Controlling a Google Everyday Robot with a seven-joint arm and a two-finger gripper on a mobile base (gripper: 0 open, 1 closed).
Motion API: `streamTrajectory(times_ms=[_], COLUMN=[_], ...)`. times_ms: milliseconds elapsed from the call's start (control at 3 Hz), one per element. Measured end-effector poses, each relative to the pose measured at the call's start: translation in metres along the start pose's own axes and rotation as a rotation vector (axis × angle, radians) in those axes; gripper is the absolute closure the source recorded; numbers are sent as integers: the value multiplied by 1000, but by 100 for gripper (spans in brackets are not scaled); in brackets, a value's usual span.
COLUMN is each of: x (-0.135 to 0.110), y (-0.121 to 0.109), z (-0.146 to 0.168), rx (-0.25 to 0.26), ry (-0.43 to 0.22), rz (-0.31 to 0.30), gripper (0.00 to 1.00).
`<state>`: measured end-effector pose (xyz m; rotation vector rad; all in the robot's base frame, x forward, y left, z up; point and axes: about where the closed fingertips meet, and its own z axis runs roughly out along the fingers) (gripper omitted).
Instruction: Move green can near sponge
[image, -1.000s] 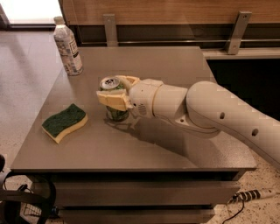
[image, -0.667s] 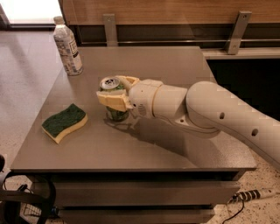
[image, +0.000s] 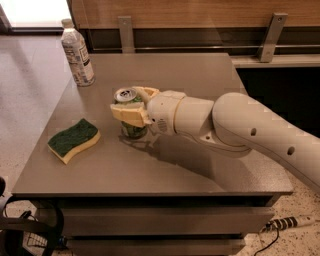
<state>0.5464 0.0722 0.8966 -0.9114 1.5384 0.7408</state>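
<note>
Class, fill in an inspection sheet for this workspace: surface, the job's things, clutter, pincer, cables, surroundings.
Surface: grey table, carrying three objects.
Job's things: green can upright mid-table; sponge lying flat near the front left, apart from the can.
Clutter: clear plastic bottle, white cap, upright at the back left corner.
Pincer: pincer opening around the can, white arm reaching in from the right.
Cables: power strip with cord on the floor, lower right; dark cable loop, lower left.
Surroundings: speckled floor; wooden panel behind.
</note>
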Motion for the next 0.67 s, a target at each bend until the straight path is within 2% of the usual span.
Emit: streamTrajectory(times_ms=[333, 667], x=[-1, -1], y=[2, 3], z=[1, 2], rx=[-3, -6], ry=[0, 0], rz=[-1, -3], gripper=[16, 0])
